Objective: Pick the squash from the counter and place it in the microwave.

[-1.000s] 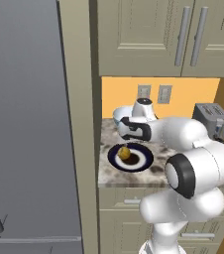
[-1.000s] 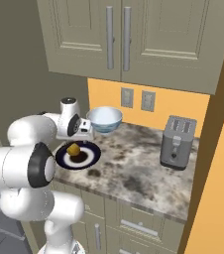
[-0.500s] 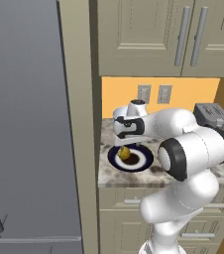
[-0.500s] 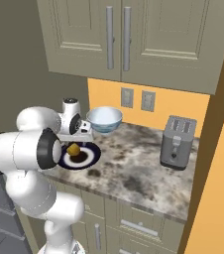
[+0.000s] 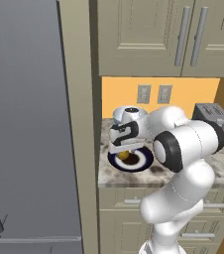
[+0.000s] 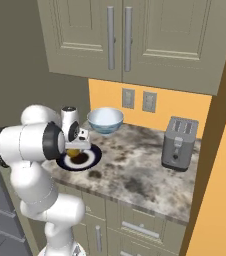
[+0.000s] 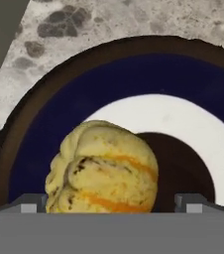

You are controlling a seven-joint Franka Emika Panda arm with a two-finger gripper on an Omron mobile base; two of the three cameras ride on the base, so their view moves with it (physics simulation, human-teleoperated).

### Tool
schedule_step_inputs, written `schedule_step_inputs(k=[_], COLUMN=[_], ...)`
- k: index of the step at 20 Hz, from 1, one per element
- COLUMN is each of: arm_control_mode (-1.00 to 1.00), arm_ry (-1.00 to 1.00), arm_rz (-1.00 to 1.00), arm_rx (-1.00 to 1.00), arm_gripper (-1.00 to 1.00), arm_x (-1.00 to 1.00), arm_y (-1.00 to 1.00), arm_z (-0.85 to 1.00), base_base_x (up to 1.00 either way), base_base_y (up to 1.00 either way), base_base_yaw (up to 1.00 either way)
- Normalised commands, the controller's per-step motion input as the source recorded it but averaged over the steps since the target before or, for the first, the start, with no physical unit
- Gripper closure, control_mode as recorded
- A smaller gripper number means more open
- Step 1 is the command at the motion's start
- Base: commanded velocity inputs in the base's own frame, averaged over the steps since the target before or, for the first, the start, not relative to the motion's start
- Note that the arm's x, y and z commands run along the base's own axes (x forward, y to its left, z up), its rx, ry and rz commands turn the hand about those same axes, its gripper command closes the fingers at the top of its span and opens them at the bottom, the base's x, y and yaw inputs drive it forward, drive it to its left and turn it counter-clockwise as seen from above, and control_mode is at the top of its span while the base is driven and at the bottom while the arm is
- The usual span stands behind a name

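The squash point(image 7: 103, 168) sat on the plate point(image 7: 193, 94), left of its dark brown centre. It looked small, firm, ribbed and likely light, best pinched across its rounded middle. The gripper point(image 7: 111, 201) hung wide just above it, jaws either side

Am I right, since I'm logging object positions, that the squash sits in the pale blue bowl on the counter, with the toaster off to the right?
Not quite. The squash sits on the dark blue and white plate, not in the bowl, which stands apart behind it. The hand view shows this clearly. The toaster is indeed to the right on the counter.
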Motion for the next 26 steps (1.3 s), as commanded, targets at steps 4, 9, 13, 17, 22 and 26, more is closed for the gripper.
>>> schedule_step_inputs(k=[4,9,13,17,22,26], arm_control_mode=[-1.00,-1.00,-1.00,-1.00,-1.00,-1.00], arm_ry=[0.01,0.00,0.00,-0.05,-0.08,0.00], arm_rz=[0.00,0.00,0.00,0.00,0.00,0.00], arm_rx=[0.00,0.00,0.00,0.05,0.01,0.00], arm_gripper=[-1.00,1.00,1.00,1.00,1.00,1.00], arm_x=[0.00,0.00,0.00,-0.59,-1.00,-1.00], arm_y=[0.06,0.00,0.00,-0.25,-0.54,-0.58], arm_z=[-0.37,-0.38,-0.23,0.47,0.98,1.00], base_base_x=[0.00,0.00,0.00,0.00,0.00,0.00], base_base_y=[0.00,0.00,0.00,0.00,0.00,0.00], base_base_yaw=[0.00,0.00,0.00,0.00,0.00,0.00])
